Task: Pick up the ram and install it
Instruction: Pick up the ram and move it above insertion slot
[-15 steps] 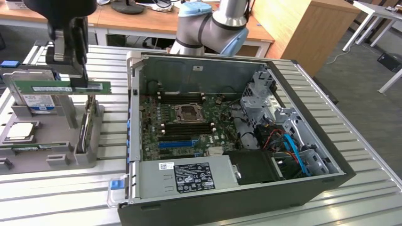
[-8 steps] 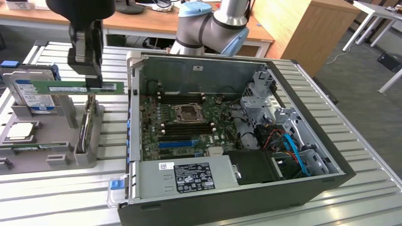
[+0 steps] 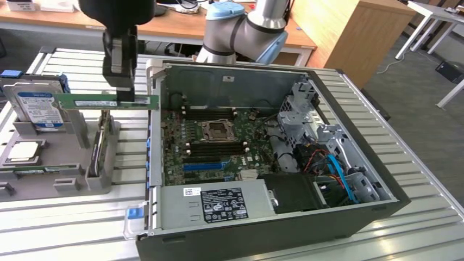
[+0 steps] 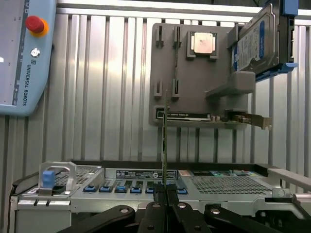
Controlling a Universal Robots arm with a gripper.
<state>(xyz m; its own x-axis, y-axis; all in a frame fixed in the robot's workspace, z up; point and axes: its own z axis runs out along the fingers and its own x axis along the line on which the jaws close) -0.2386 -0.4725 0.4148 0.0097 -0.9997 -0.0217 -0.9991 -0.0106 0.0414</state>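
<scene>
The ram [image 3: 101, 101] is a long, thin green stick with a white label, lifted clear and held level on its long edge. The gripper [image 3: 125, 97] clamps it in closed jaws above the grey holder [image 3: 65, 185], one end reaching the open computer case [image 3: 348, 212]

Thin green circuit-board ram stick [image 3: 87, 101], white label. Boxy silver metal HDD [image 3: 36, 109], blue label. Grey plastic rack [image 3: 32, 187].
</scene>
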